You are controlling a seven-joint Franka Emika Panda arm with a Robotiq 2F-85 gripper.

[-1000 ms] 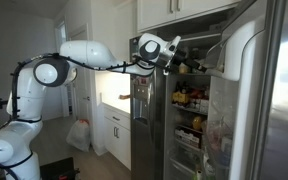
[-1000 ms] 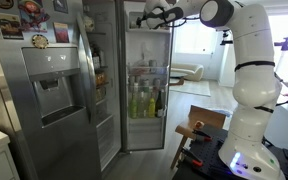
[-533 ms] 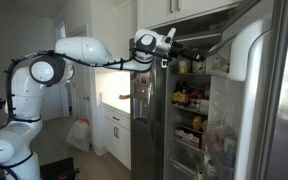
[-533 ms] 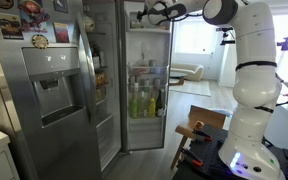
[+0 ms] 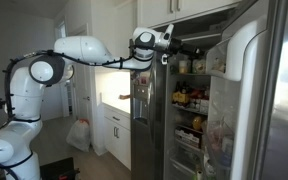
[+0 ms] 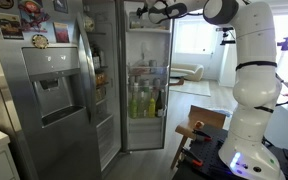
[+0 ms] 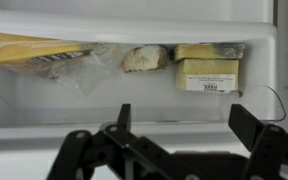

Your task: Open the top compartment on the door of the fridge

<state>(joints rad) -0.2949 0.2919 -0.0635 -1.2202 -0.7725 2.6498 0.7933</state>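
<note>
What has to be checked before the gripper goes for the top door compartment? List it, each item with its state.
1. Gripper open: ok, the jaws stand well apart in the wrist view.
2. Gripper empty: ok, nothing held.
3. Aimed at the top compartment: ok, its front fills the wrist view.
4. Cover shut, so there is something to open: no, it appears raised; the packages inside show plainly.
5. Touching the cover: cannot tell, no view shows the gap.
6. Door swung open for access: ok.
</note>
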